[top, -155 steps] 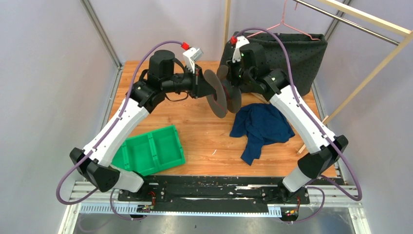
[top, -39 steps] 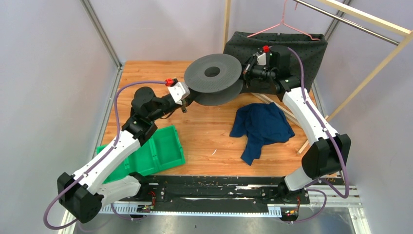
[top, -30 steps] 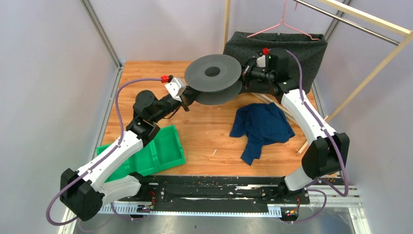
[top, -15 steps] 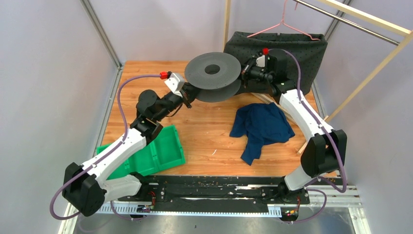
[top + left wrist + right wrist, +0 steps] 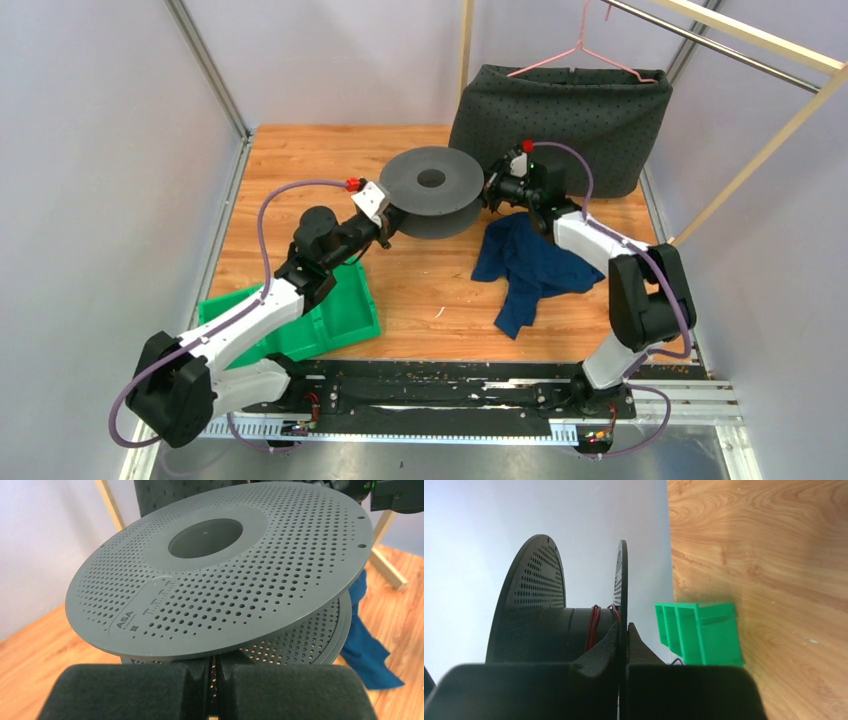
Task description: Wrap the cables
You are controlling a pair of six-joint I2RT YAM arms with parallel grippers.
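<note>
A dark grey perforated spool (image 5: pixel 432 190) lies flat, held well above the middle of the table. My right gripper (image 5: pixel 490 192) is shut on the rim of one flange, whose thin edge runs between the fingers (image 5: pixel 623 630). A few turns of red cables (image 5: pixel 594 622) wrap the hub between the two flanges; in the top view they are hidden. At the spool's left edge my left gripper (image 5: pixel 385 228) has its pads pressed together (image 5: pixel 215 665) just under the upper flange (image 5: pixel 220 575). Nothing shows between those pads.
A green divided bin (image 5: pixel 300 310) sits at the near left under the left arm. A blue cloth (image 5: pixel 535 260) lies crumpled right of the spool. A dark dotted fabric bag (image 5: pixel 580 110) stands at the back right, with a pink hanger (image 5: pixel 578 48) and wooden rails above.
The spool has come down and toward the near side, from in front of the bag to mid-table. Both arms moved with it, the right one folding down. Neither gripper changed its state.
</note>
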